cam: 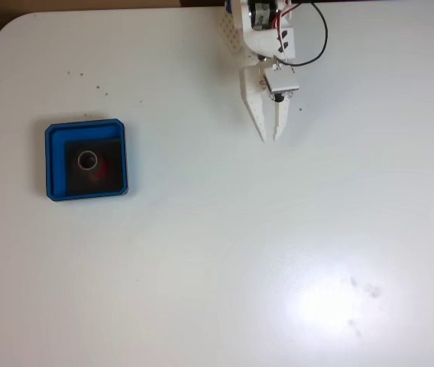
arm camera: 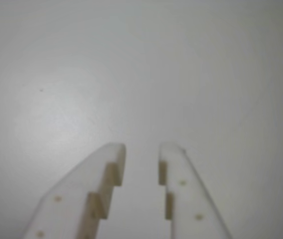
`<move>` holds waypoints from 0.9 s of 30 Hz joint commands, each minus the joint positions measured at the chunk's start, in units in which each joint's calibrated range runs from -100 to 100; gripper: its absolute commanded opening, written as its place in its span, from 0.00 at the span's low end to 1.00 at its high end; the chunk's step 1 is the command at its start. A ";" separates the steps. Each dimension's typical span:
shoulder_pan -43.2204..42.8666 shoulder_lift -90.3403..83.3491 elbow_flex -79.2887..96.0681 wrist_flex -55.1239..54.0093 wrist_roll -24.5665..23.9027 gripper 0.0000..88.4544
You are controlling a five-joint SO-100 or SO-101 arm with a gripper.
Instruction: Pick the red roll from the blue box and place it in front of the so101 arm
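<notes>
Fingers (arm camera: 106, 172) of the gripper (cam: 270, 136) stand slightly parted, holding nothing, above bare table (cam: 278, 245). The red roll (cam: 92, 164) lies inside the blue box (cam: 55, 160), well apart from the arm (cam: 267, 30). Judged light, stiff and smooth-sided, the roll is best pinched across its outer wall.

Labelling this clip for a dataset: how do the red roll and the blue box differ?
The red roll is round with a hollow centre; the blue box is square with rounded corners. The red roll is far smaller than the blue box. The red roll sits inside; the blue box rests on the table. Both lie at the fixed view's left.
</notes>
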 commanded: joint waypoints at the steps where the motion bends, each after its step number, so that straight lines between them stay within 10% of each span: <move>1: -0.16 -0.27 0.81 -1.09 0.23 0.01; 17: 0.91 -0.27 0.63 -1.09 -0.03 0.01; 27: 22.89 -0.27 0.63 -1.09 -0.03 0.01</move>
